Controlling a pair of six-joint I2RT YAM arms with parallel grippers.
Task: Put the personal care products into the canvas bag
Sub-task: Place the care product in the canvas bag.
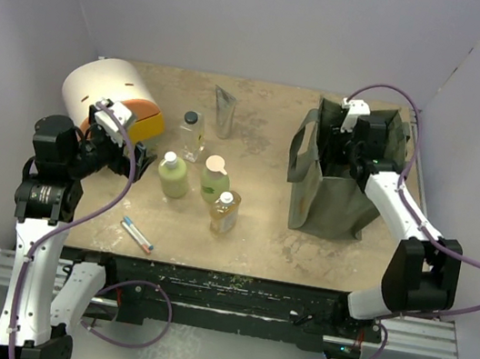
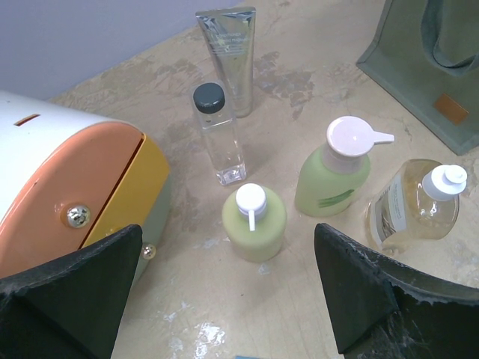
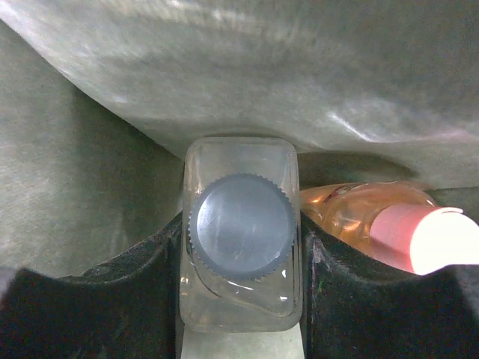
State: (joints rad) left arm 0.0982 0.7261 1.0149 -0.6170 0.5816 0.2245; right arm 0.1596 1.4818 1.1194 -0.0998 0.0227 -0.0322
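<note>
Right gripper [image 3: 239, 314]: pinching clear bottle [image 3: 241, 224] inside canvas bag [image 1: 334, 195]
Left gripper [image 2: 227, 232]: spread wide, near desk [image 1: 259, 229] left edge
Desk centre: four bottles [image 1: 173, 175], one tube [image 1: 225, 111]

The scuffed tan worktop [image 1: 253, 237] carries a white-and-orange domed box [image 1: 106, 97] upper left. At centre stand a silver tube [image 1: 224, 110], a clear bottle [image 1: 191, 135], a squat green bottle [image 1: 172, 177], a taller green bottle [image 1: 214, 178] and an amber bottle [image 1: 224, 214]. A pen-like stick [image 1: 137, 234] lies lower left, and the canvas bag [image 1: 335, 191] sits at right.
</note>
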